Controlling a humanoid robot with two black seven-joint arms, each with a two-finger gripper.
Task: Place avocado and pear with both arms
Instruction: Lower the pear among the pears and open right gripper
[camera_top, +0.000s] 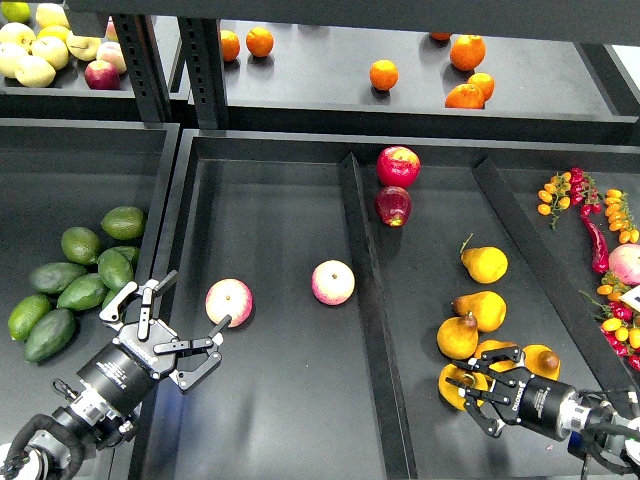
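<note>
The orange-yellow pear (454, 386) sits between the fingers of my right gripper (474, 392), low among the other yellow pears at the front of the right compartment. The gripper is shut on it. My left gripper (180, 322) is open and empty, hovering over the bin wall between the avocado pile and a pink-yellow apple (229, 302). Several avocados lie in the left bin. A dark glossy avocado (113, 268) lies nearest the left gripper, apart from it. I cannot tell for sure which one is the task's avocado.
Other pears (458, 338) (484, 265) lie close behind the right gripper. A second apple (333, 282) lies by the raised divider (368, 300). Red apples (398, 166) sit at the back. Oranges (384, 74) are on the rear shelf, and chillies and small tomatoes (600, 240) lie at the right.
</note>
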